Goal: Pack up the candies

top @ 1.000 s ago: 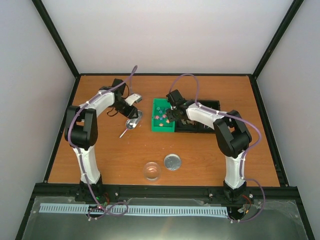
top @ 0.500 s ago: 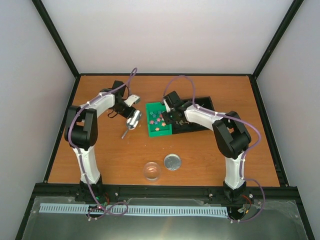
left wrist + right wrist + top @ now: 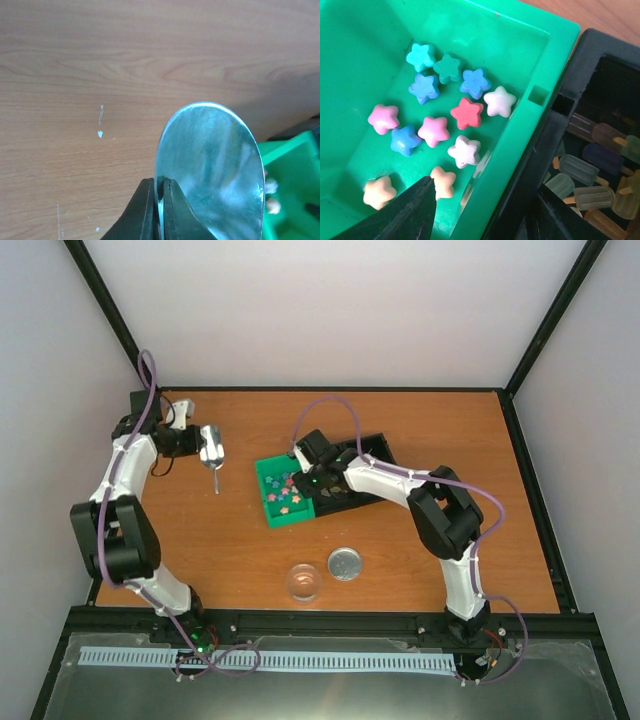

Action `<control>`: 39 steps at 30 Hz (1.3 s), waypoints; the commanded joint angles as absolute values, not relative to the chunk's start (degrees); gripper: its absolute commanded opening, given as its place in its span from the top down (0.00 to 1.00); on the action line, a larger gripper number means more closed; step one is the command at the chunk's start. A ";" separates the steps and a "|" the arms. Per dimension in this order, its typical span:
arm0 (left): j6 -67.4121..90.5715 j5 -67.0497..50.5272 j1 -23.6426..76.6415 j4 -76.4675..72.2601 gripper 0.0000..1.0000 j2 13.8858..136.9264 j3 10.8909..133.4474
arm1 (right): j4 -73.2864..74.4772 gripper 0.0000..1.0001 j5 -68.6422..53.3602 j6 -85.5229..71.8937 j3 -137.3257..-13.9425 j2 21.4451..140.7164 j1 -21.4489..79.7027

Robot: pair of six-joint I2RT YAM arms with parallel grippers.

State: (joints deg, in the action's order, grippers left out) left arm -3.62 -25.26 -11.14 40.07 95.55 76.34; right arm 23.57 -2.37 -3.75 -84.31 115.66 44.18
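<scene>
The right gripper [image 3: 312,480] has dragged the green tray [image 3: 263,492] and black tray [image 3: 372,448] together toward the middle of the tabletop [image 3: 470,420]. Its fingers straddle the adjoining walls without squeezing. The left gripper [image 3: 190,440] has swung to the far left corner, pinching the metal scoop [image 3: 211,445], so scooping seems postponed. The candies [image 3: 288,490] lie in the green tray, and popsicle-shaped pieces [image 3: 580,170] in the black one. The glass jar [image 3: 304,582], seemingly empty, and the lid [image 3: 345,563] sit by the near edge.
</scene>
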 commanded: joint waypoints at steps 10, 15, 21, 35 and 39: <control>22.59 -12.14 -10.50 37.23 0.99 80.71 76.17 | 19.11 0.50 -9.21 -1.34 -91.46 120.77 52.40; 28.36 -11.35 -10.55 37.78 0.99 78.28 76.42 | 18.03 0.46 -9.79 3.85 -90.10 119.42 53.09; 35.73 -10.66 -10.55 36.05 0.99 76.05 75.42 | 16.92 0.15 -5.34 6.33 -90.13 112.35 53.09; 49.32 -10.42 -9.01 46.42 0.99 75.69 79.50 | 25.31 0.00 -6.08 12.96 -108.67 111.79 53.13; 52.30 -13.68 -9.05 46.92 0.99 74.43 78.63 | 27.38 0.04 -6.63 13.78 -114.62 114.75 54.65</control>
State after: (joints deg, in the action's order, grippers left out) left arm 46.74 -10.07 -9.39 45.10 76.95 77.19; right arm 23.20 -5.10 11.88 -110.59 111.22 52.99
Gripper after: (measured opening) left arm 0.051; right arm 0.987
